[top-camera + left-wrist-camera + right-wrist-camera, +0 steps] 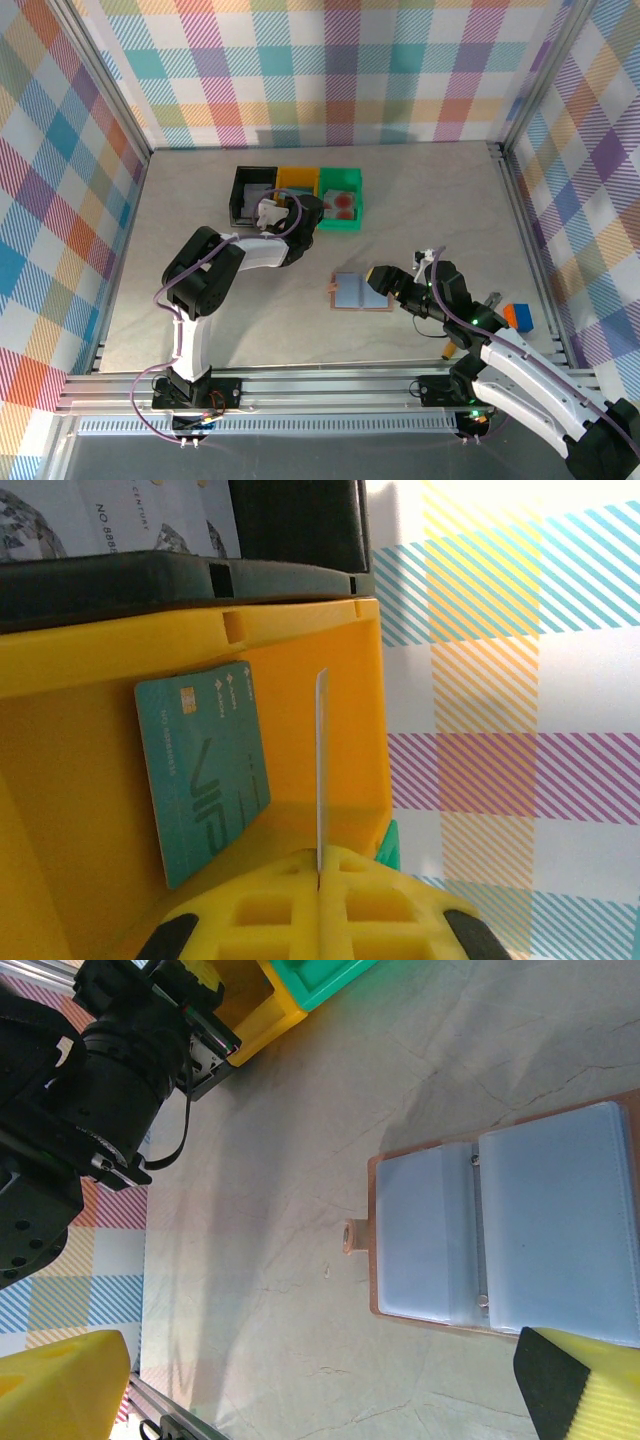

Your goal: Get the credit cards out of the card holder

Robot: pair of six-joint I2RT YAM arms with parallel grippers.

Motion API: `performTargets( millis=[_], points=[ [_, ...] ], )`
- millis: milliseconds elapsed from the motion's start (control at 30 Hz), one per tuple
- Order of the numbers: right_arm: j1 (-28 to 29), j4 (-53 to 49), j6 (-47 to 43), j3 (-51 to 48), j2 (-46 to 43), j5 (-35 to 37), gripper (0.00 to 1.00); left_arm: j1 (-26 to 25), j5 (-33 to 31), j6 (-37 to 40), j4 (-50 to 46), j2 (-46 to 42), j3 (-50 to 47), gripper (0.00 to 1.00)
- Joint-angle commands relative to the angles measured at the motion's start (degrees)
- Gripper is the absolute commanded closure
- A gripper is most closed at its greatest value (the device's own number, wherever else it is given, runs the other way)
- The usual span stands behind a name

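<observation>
Nearest to us, the right tool [385, 280] hangs with its jaws spread wide and nothing between them, just over the right edge of the card holder [510, 1240], which lies opened flat on the bench [300, 1160] with its grey-blue pockets facing up. We judge the holder to be light and soft. It would slide or fold if a card were tugged from it, so it wants pinning on one leaf while the other tool draws from the pocket mouth. Whether any card is tucked in those pockets we cannot tell; they look flat and plain. Farther out, the left tool [320, 875] is closed tight on a card [321, 770], seen edge-on and standing straight up from the pads over the yellow bin [60, 780]. A teal card [205, 770] lies inside that bin against its wall. We expect these cards to weigh next to nothing and to be stiff yet springy, with slick faces, so the grip belongs on the flat faces close to one short edge, as here. Beyond sits the black bin [150, 580] with grey-white cards [150, 510] in it, and the green bin [340, 224] stands on the yellow bin's other side.
</observation>
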Motion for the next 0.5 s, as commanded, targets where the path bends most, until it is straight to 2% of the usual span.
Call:
performTargets(
  millis=[0,467],
  points=[
    [-0.3,0.1,-1.6,-0.6,-0.2,-0.1,0.01,0.2,-0.3,-2.2,-1.9,1.4,1.6,1.00],
    [-0.4,0.5,-1.5,-0.9,-0.3,-0.3,0.01,0.1,0.9,-5.0,-8.8,2.9,4.4,1.00]
  ],
)
